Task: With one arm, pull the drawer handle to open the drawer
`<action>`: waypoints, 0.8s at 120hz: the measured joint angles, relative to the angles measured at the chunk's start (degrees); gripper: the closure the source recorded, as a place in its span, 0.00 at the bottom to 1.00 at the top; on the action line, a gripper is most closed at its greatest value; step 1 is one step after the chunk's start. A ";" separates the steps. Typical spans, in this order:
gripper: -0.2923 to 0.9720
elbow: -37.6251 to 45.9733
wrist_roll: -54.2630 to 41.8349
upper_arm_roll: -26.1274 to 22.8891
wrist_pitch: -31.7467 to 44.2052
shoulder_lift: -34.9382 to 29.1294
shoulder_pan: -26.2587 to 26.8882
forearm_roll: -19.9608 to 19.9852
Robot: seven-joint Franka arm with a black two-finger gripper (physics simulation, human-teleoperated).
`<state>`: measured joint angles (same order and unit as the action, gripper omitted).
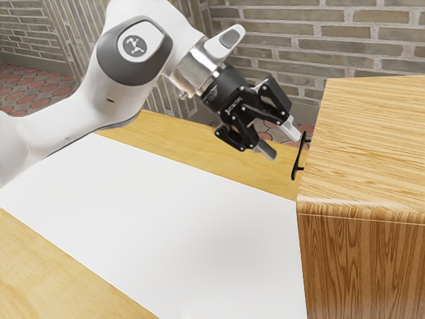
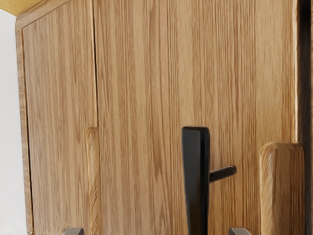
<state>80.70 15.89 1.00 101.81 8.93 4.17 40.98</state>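
Approach step: gripper [image 1: 284, 143], fingers apart, faces the black drawer handle [image 1: 300, 158]. Next: advance, clamp, pull.

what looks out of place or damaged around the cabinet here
Nothing stands out. The wooden cabinet looks intact, its black handle sits straight on the front, and the open gripper hovers close to it.
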 joint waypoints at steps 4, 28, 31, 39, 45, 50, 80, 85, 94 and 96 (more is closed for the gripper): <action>0.50 0.00 0.47 -0.02 0.02 0.41 0.29 0.02; 0.52 0.00 2.91 -0.60 0.10 1.45 1.01 0.29; 0.52 0.20 3.17 -0.65 0.10 1.46 1.08 0.32; 0.53 0.84 3.82 -0.72 0.14 1.47 1.08 0.36; 0.55 1.11 4.27 -0.73 0.16 1.42 1.00 0.24; 0.57 1.55 4.65 -0.74 0.17 1.28 0.89 0.10; 0.66 2.96 6.63 -0.31 0.15 -0.82 0.31 -2.56; 0.67 3.40 6.90 -0.30 0.11 -1.43 -0.13 -3.16; 0.68 4.58 7.38 -0.40 0.02 -2.36 -0.96 -4.09; 0.68 4.72 7.47 -0.43 0.00 -2.44 -1.13 -4.23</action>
<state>85.42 23.36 0.57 101.80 6.49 3.05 36.75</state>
